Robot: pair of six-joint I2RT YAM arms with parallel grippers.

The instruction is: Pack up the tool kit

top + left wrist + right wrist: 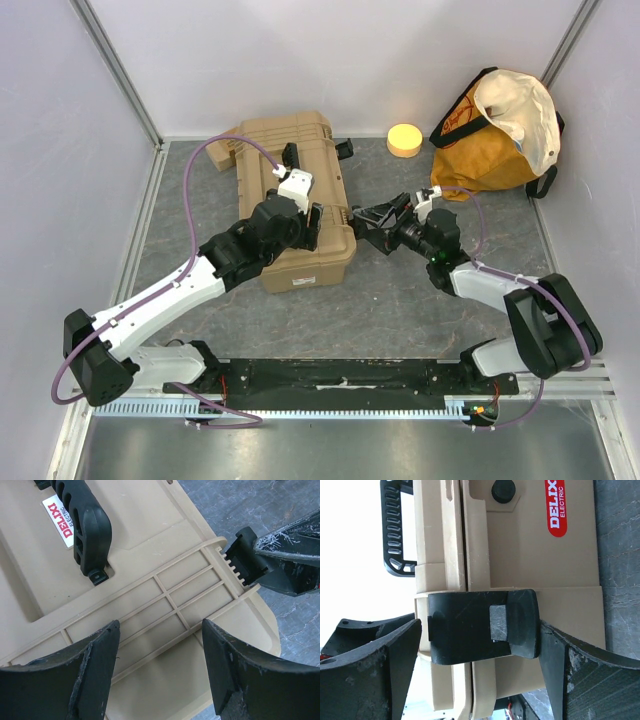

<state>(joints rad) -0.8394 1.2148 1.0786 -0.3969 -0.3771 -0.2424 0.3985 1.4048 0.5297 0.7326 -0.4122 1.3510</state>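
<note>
The tan tool kit [300, 160] lies flat on the table with its lid shut. Its black handle [85, 522] and red-white label [56, 519] show in the left wrist view. My left gripper [316, 228] is open and empty and hovers just over the ribbed lid edge [165, 600]; its point in the left wrist view is [160, 625]. My right gripper [362, 220] is open at the kit's right side. In the right wrist view its fingers straddle [480, 624] a black latch [470, 630] that lies flat against the case. The label [555, 507] shows there too.
An orange-yellow cloth bag [500, 125] stands at the back right. A yellow round disc [404, 139] lies by the back wall. A small tan block [226, 150] sits against the kit's back left corner. White walls close in the table on three sides.
</note>
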